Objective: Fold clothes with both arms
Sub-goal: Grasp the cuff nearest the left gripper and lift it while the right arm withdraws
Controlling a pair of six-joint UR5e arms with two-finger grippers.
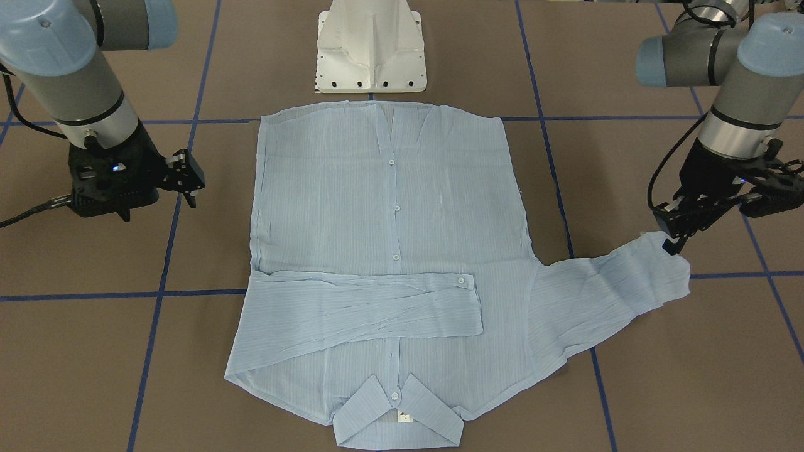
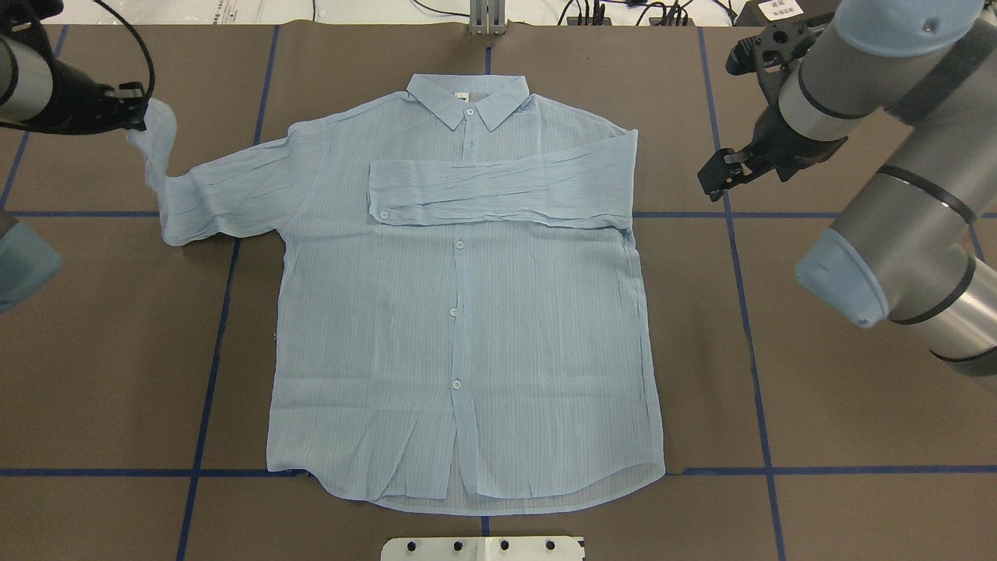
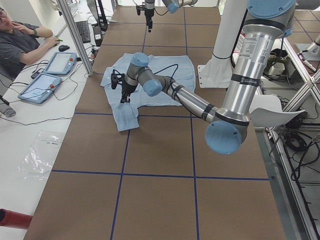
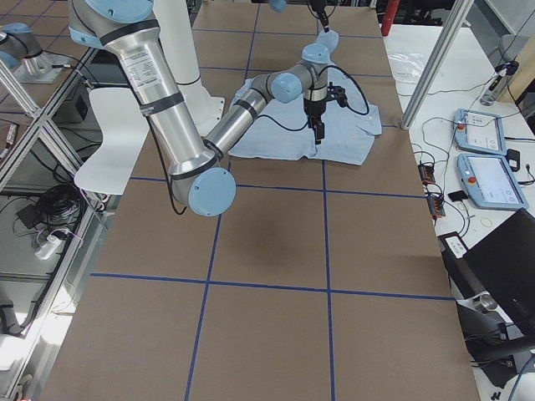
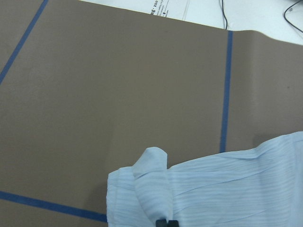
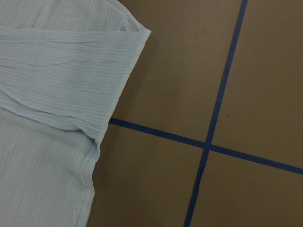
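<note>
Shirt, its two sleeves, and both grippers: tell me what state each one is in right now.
shirt: spread flat, front up, buttoned.
folded sleeve: laid across the chest, lying flat.
outstretched sleeve: out to the side, its end lifted.
left gripper: jaws shut on the outstretched sleeve's end.
right gripper: jaws open, empty, beside the shirt.

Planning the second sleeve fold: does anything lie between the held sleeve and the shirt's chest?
Nothing visible does. The left gripper holds the outstretched sleeve; the other sleeve lies across the pale-blue striped shirt.
</note>
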